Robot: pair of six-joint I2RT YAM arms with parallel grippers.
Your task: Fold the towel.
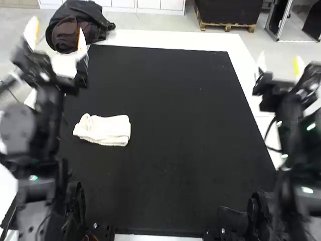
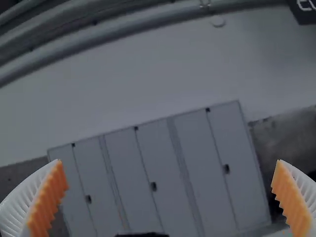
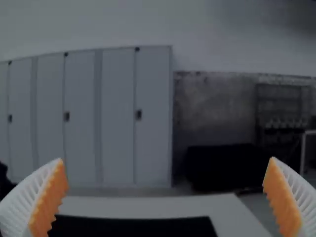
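The towel is lying on the left part of the black mat, nearer the left arm than the right arm. It is forming a small, compact white bundle, folded over on itself in layers. Its end toward the left arm is curling into a rounded loop, while the opposite end is running fairly straight. Neither gripper is touching it.

The left gripper is pointing away from the arm bases, up beyond the towel by the table's left side. In the left wrist view its white ribbed fingers with orange pads are standing wide apart, holding nothing between them.

The right gripper is pointing forward on the right side, well apart from the towel. In the right wrist view its fingers are also standing wide apart, the orange pads facing each other and gripping nothing.

Around the mat, the white table is showing along the far and right edges. A dark bundle with a brownish part is resting at the table's far left corner. A black cable is curving beside the right arm.
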